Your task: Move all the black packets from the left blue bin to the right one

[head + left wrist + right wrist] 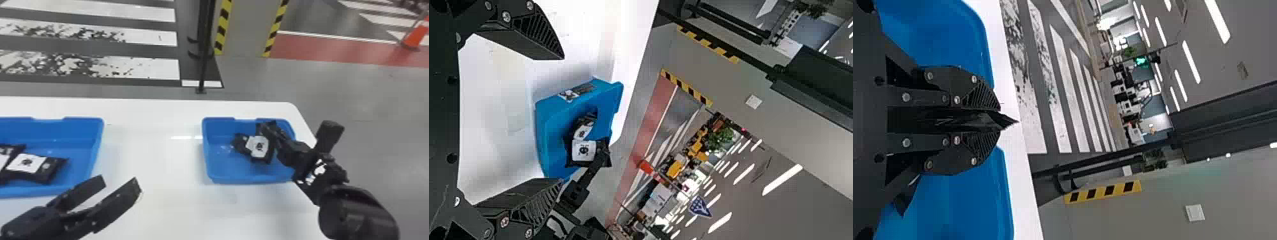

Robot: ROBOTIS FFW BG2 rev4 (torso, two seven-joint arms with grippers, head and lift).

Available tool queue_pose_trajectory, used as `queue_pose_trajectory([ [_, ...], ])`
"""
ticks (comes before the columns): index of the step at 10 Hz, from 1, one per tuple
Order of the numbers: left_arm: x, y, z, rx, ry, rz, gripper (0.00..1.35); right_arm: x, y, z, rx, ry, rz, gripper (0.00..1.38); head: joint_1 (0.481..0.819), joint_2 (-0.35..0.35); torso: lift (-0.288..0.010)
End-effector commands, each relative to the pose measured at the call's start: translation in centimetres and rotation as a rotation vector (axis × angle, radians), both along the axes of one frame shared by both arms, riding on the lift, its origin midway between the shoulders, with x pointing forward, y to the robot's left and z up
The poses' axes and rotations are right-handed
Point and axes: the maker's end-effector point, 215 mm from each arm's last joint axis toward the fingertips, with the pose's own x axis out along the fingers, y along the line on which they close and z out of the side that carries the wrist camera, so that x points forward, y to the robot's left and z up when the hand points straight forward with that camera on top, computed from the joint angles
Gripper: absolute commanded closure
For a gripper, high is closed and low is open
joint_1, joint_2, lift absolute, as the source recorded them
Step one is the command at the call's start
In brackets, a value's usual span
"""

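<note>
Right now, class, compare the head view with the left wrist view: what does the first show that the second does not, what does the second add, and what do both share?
Head view: the left blue plastic bin, holding black packets with white labels.

Left wrist view: a printed label on the right blue plastic bin's outer side, and a blue-and-white sign in the background.

Both: the right blue plastic bin with black packets inside, the white table, the left gripper with open fingers, and the orange traffic cone.
</note>
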Motion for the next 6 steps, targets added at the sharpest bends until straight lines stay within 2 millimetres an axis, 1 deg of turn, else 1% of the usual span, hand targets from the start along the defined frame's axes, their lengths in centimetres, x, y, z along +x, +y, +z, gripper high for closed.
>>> queue_pose_trajectory([
  [1,0.0,0.9,0.1,0.007,-0.004,0.022,0.18,0.1,-2.0,-0.4,-0.038,0.011,-0.038,0.53,0.695,-0.220,-0.140],
  [2,0.3,1.5,0.2,0.016,-0.013,0.036,0.18,-0.2,-2.1,-0.2,-0.048,0.008,-0.040,0.32,0.695,-0.236,-0.140],
  [3,0.7,2.2,0.2,0.038,-0.023,0.052,0.18,-1.0,-1.8,1.2,-0.089,-0.023,-0.038,0.19,0.695,-0.238,-0.140],
  [4,0.8,2.7,0.0,0.052,-0.022,0.062,0.18,-2.7,-1.2,2.7,-0.140,-0.055,-0.046,0.13,0.695,-0.235,-0.140],
  [5,1.1,3.6,-0.2,0.079,-0.025,0.081,0.18,-5.1,-0.2,4.0,-0.155,-0.091,-0.059,0.13,0.695,-0.227,-0.140],
  [6,1.9,5.6,-0.5,0.139,-0.035,0.123,0.18,-7.4,0.6,5.5,-0.174,-0.130,-0.076,0.13,0.695,-0.216,-0.140],
])
